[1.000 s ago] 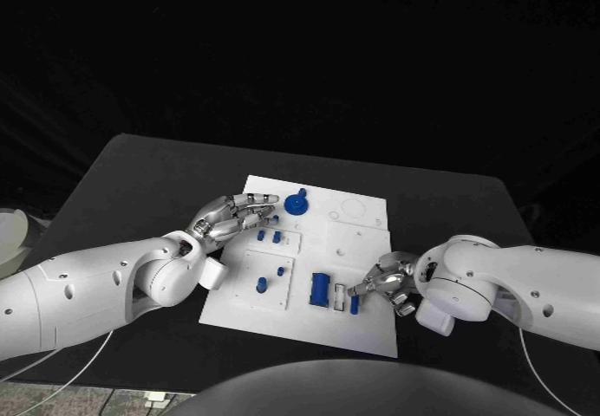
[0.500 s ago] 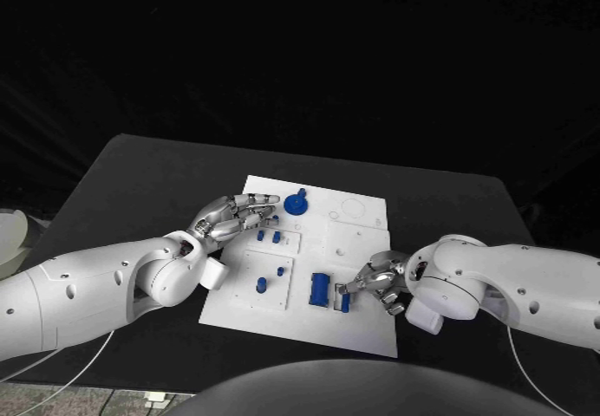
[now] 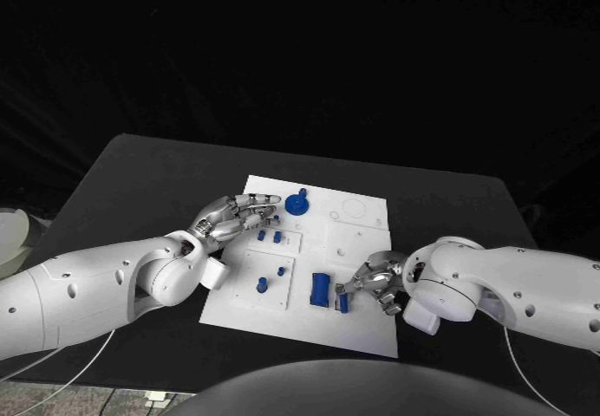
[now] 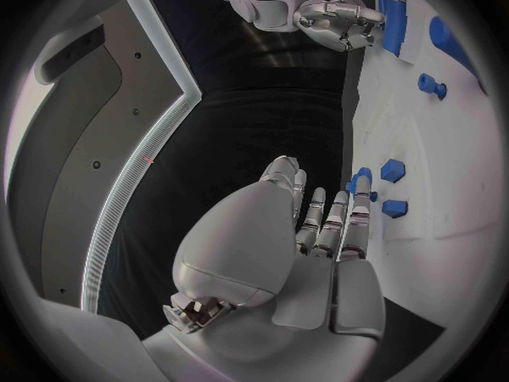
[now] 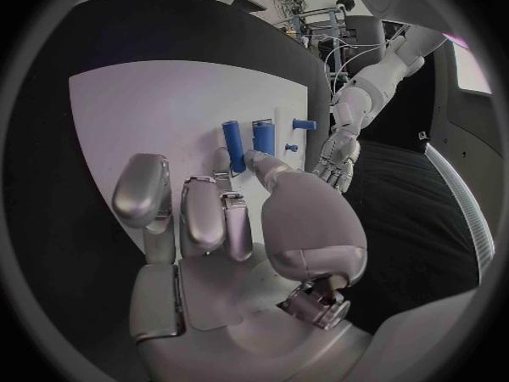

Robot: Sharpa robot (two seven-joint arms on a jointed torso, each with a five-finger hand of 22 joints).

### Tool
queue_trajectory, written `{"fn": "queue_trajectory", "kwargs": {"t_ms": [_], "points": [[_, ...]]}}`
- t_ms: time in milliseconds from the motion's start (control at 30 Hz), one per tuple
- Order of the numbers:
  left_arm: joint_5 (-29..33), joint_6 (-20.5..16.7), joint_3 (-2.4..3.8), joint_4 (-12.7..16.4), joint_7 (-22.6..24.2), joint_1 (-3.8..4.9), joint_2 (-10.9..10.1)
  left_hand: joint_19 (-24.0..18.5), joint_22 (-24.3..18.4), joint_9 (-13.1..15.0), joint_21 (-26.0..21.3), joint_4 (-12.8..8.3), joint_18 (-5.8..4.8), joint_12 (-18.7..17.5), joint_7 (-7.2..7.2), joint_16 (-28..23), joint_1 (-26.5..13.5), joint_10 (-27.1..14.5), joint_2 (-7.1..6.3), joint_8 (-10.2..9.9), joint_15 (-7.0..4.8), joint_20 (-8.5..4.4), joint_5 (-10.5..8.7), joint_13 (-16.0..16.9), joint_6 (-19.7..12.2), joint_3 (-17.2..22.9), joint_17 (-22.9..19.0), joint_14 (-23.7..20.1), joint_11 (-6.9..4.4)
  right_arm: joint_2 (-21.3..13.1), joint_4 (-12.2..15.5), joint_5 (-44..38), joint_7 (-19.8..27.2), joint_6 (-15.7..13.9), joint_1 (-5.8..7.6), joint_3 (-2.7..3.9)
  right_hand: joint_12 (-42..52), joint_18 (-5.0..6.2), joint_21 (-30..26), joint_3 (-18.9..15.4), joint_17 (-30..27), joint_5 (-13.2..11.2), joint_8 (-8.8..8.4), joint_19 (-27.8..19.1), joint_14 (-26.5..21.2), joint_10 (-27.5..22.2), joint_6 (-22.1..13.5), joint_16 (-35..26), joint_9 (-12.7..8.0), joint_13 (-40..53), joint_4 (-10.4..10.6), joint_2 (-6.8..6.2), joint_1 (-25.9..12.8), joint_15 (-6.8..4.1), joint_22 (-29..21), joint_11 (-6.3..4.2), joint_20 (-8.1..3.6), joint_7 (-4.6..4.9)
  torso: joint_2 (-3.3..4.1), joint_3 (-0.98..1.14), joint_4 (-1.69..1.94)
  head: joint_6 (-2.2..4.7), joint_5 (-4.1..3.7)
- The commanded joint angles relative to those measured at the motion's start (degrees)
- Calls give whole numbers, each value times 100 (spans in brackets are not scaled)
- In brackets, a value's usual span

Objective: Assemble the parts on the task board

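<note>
The white task board (image 3: 356,251) lies in the middle of the black table. My right hand (image 3: 376,282) (image 5: 233,229) is over its near right part and pinches a narrow blue piece (image 3: 342,302) (image 5: 232,140) between thumb and finger, right beside a wider blue block (image 3: 322,289) (image 5: 263,134). My left hand (image 3: 232,217) (image 4: 308,229) rests at the board's left edge, holding nothing, its fingers loosely extended toward two small blue pieces (image 3: 268,235) (image 4: 391,171). Just beyond that hand stands a round blue knob (image 3: 296,204). Two blue pegs (image 3: 262,283) sit in the square plate at the near left.
Bare black table (image 3: 138,182) surrounds the board on all sides. My right forearm (image 3: 512,290) lies over the table to the board's right, and my left forearm (image 3: 88,295) to its left. The board's far right part (image 3: 356,212) carries only white fittings.
My right hand has shifted a little to the left with the narrow blue piece, bringing it over the narrow slot beside the wider blue block. The left hand has stayed put.
</note>
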Motion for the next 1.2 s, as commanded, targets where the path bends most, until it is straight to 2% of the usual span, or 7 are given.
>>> {"fn": "queue_trajectory", "kwargs": {"t_ms": [33,400,700,833,967,1067,1200], "points": [[1,125,4,3,31,-3,14,33,-5,-9,-2,9,-29,-16,51,15,47,7,-10,-29,39,14,29,3,-11,34,5,-17,39,12,-11,-181,-29,86,-9,-3,-41,73,-52,-55,-34,-133,-25,-40,135,567,-40,-39,-26,1454,95,-9,-107,42,678,53,6,22,-5,-3,-2,0,-3],[1,148,5,-21,20,-13,22,32,-7,-9,-2,4,-30,-24,53,15,50,4,-9,-31,40,14,31,2,-11,45,5,-17,41,26,-28,-211,-39,90,-10,-3,-54,80,-103,-343,-55,-135,-11,-40,136,559,-59,-56,-44,1443,370,9,-404,63,667,76,33,46,-7,1,-7,0,-2],[1,166,5,-34,4,-25,25,31,-8,-10,-3,1,-30,-29,55,15,52,3,-8,-32,42,14,32,1,-11,51,5,-18,42,7,-39,-227,-56,56,-10,-3,-62,86,-145,-495,-69,-109,1,-37,138,553,-72,-65,-58,1435,584,101,-579,63,661,77,36,44,-7,2,-4,0,9],[1,175,5,-33,2,-33,23,30,-11,-10,-4,-6,-31,-28,60,14,57,2,-5,-32,44,13,35,1,-9,66,5,-21,45,-37,-4,-270,-15,33,-10,-3,-39,81,-116,-633,-30,-271,23,-21,152,568,-64,-38,-58,1455,743,89,-740,60,672,69,34,35,0,5,-3,0,15],[1,180,5,-31,13,-41,15,30,-11,-10,-4,-6,-31,-28,60,14,57,2,-5,-32,44,13,35,1,-9,66,5,-21,45,-126,76,-375,113,-10,-10,-1,22,62,2,-774,13,-509,112,30,170,608,-14,-7,-23,1507,863,58,-822,35,707,39,14,0,-1,4,-9,0,32],[1,177,5,-30,18,-46,5,30,-13,-10,-5,-13,-32,-23,63,19,63,4,-2,-32,48,13,39,2,-6,80,6,-18,49,-208,145,-429,231,13,-10,6,22,44,115,-841,115,-623,200,73,196,608,20,61,22,1507,830,-7,-744,16,740,16,-3,-27,-3,3,-13,0,37],[1,177,5,-26,16,-52,-9,30,-13,-10,-5,-13,-32,-23,63,19,63,4,-2,-32,48,13,39,2,-6,80,6,-18,49,-302,241,-702,302,249,-10,11,22,21,251,-929,239,-773,546,121,223,608,91,153,287,1507,628,-112,-467,-31,780,-40,-43,-96,-1,3,-6,0,37]]}}
